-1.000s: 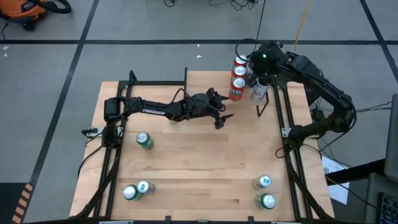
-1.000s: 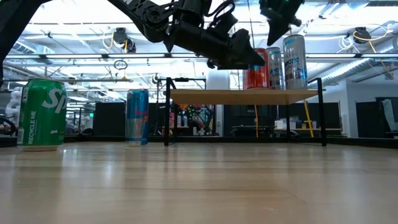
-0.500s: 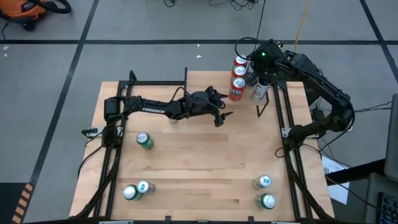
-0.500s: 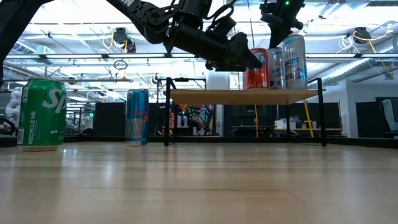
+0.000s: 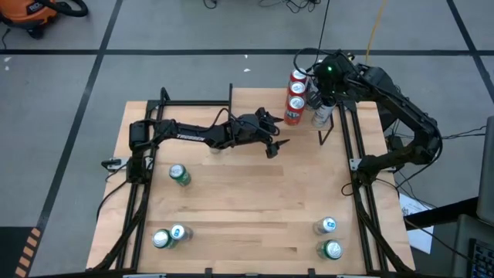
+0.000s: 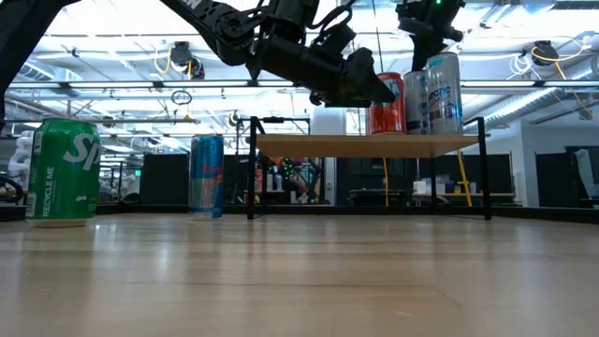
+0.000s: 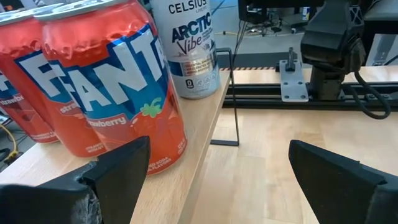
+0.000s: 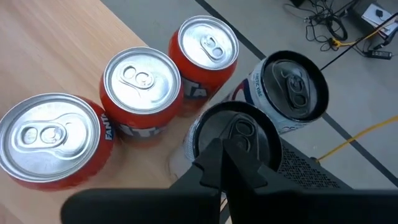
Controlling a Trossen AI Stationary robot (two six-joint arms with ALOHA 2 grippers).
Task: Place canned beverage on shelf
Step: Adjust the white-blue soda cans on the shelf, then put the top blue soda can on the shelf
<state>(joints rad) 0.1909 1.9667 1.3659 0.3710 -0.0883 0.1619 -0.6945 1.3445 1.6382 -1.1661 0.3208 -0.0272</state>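
Light wood bench, grey taped floor around, open workshop behind. Shelf at far right corner: three red cans, two silver cans. Left gripper just beside shelf, fingers wide, empty. Right gripper above silver cans, fingers closed, holding nothing. Five loose cans well apart from shelf.

The large light-wood table filled the middle of the high view. At its upper right stood the shelf on thin black legs, carrying three red cans in a row and two tall slim cans beside them (one labelled Celsius). Directly on the tabletop a green can stood left of centre, two cans touched at lower left, and two more stood at lower right.
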